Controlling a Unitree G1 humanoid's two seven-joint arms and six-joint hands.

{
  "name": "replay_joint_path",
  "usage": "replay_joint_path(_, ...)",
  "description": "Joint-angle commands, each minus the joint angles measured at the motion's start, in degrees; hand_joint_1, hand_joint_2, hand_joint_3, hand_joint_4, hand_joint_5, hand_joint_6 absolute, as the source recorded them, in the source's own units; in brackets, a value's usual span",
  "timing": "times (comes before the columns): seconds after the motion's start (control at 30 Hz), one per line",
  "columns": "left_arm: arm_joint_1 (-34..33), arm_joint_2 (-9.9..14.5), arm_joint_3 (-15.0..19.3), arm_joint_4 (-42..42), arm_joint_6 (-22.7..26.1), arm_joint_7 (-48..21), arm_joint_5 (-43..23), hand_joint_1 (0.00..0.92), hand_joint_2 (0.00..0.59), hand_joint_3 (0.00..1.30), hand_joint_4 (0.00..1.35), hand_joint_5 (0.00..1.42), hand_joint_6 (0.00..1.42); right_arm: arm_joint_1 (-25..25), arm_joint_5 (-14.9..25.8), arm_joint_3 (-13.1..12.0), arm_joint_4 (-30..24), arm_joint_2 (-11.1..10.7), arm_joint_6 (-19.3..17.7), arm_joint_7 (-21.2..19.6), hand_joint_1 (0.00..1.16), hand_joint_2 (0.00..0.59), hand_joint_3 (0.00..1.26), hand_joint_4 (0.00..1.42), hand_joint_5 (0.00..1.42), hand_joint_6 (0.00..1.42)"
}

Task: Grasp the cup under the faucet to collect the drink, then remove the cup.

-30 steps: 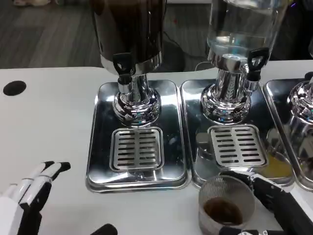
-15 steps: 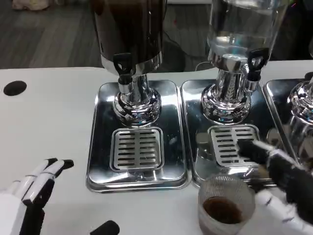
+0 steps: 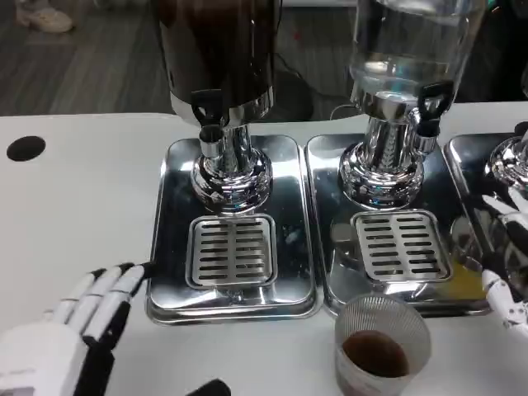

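Standing free on the table, the cup (image 3: 383, 346) holds drink; right hand (image 3: 505, 272) beside it and left hand (image 3: 78, 330) both spread, empty.

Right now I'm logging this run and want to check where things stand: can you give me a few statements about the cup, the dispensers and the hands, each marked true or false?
1. The cup stands on the white table in front of the trays, with dark drink in it. True.
2. The right hand holds the cup. False: it is off to the right, apart from the cup.
3. The cup sits on the left drip grate. False: that grate is bare.
4. The left hand holds nothing and lies left of the left tray. True.
5. The right dispenser holds dark liquid. False: its tank looks clear; the left dispenser is dark.
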Motion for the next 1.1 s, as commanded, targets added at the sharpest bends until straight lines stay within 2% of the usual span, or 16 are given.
replay_joint_path(0.03,-1.0,0.3,-1.1,1.1,0.7,1.3,4.4,0.000,0.071,0.08,0.00,0.04,0.19,-0.2,-7.4,0.1,0.0,0.7,4.5,-6.6,0.49,0.578,0.08,0.00,0.00,0.00)
replay_joint_path(0.13,-2.1,0.4,-1.8,3.0,1.5,1.5,4.8,0.000,0.069,0.06,0.00,0.03,0.18,-0.2,-9.1,1.1,0.9,0.9,6.9,-8.9,0.48,0.564,0.07,0.00,0.00,0.00)
replay_joint_path(0.23,-2.3,0.4,-2.2,3.8,1.6,2.2,4.4,0.000,0.069,0.06,0.00,0.03,0.18,0.0,-8.1,1.4,0.7,0.7,8.0,-8.9,0.47,0.537,0.07,0.00,0.00,0.00)
replay_joint_path(0.33,-2.1,0.5,-2.4,4.3,1.3,3.0,4.3,0.000,0.068,0.07,0.00,0.04,0.18,0.6,-7.5,1.6,-0.1,0.6,7.9,-8.9,0.48,0.520,0.08,0.00,0.00,0.00)
replay_joint_path(0.5,-1.6,0.4,-3.2,5.1,1.6,4.2,4.5,0.000,0.057,0.07,0.00,0.06,0.19,1.4,-5.6,1.6,-0.4,0.5,7.2,-8.9,0.50,0.461,0.10,0.00,0.00,0.00)
replay_joint_path(1.1,0.3,0.3,-4.5,4.9,1.4,7.1,3.8,0.000,0.055,0.09,0.00,0.09,0.22,4.5,-1.2,0.5,-1.1,-0.4,4.7,-8.7,0.52,0.437,0.12,0.00,0.00,0.00)
